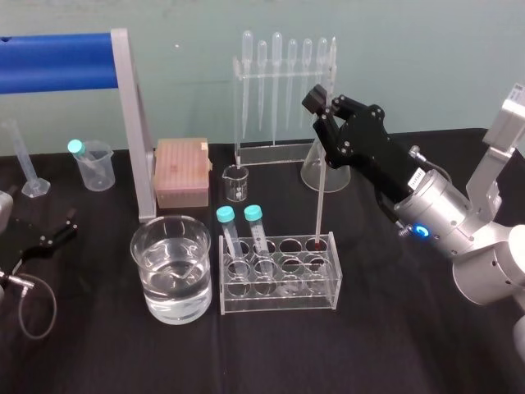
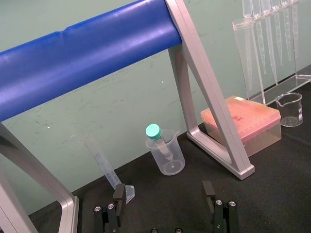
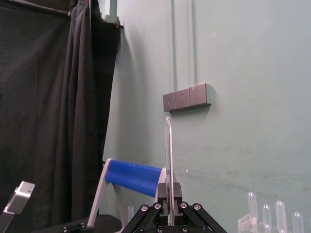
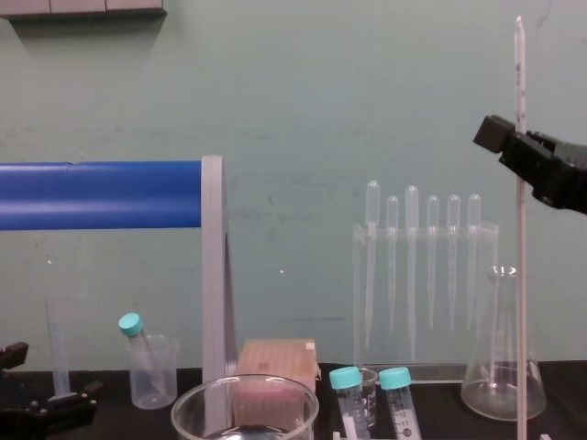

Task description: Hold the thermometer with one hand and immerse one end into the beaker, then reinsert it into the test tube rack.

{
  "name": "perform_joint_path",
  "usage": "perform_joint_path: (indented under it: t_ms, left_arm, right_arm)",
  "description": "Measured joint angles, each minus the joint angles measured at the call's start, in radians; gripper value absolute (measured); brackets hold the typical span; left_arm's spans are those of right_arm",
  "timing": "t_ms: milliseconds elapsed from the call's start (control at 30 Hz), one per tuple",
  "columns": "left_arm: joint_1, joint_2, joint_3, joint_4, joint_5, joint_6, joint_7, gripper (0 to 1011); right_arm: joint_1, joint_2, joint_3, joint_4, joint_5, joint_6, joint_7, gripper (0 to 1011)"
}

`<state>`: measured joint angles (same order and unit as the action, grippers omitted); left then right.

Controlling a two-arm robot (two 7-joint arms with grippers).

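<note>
The thermometer [image 1: 321, 176] stands nearly upright, its red lower tip in the back right hole of the clear test tube rack [image 1: 279, 289]. My right gripper [image 1: 323, 113] is shut on its upper part; the rod runs up between the fingers [image 3: 169, 191] and rises past the gripper in the chest view [image 4: 520, 110]. The large beaker [image 1: 172, 268], part full of clear water, sits just left of the rack; its rim [image 4: 244, 396] peeks up low in the chest view. My left gripper [image 1: 51, 236] rests open at the table's left edge, with nothing between its fingers [image 2: 119, 195].
Two teal-capped tubes [image 1: 246, 230] stand in the rack's left holes. Behind it are a small beaker [image 1: 236, 182], a conical flask [image 1: 324, 171], a pipette stand [image 1: 283, 90] and a pink tip box [image 1: 182, 171]. A blue-barred frame [image 1: 131, 123] stands at the back left.
</note>
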<state>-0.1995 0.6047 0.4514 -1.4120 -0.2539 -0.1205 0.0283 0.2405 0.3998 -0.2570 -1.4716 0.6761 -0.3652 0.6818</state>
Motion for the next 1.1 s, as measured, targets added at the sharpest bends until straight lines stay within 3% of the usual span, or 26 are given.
perform_joint_path:
  t_ms: [433, 1100]
  left_arm:
    - [0.0, 0.0, 0.0, 0.0, 0.0, 0.0, 0.0, 1008]
    - [0.0, 0.0, 0.0, 0.0, 0.0, 0.0, 0.0, 1008]
  right_arm:
    - [0.021, -0.02, -0.023, 0.075, -0.006, 0.0, 0.018, 55]
    - [0.04, -0.027, -0.052, 0.121, -0.022, 0.038, 0.013, 56]
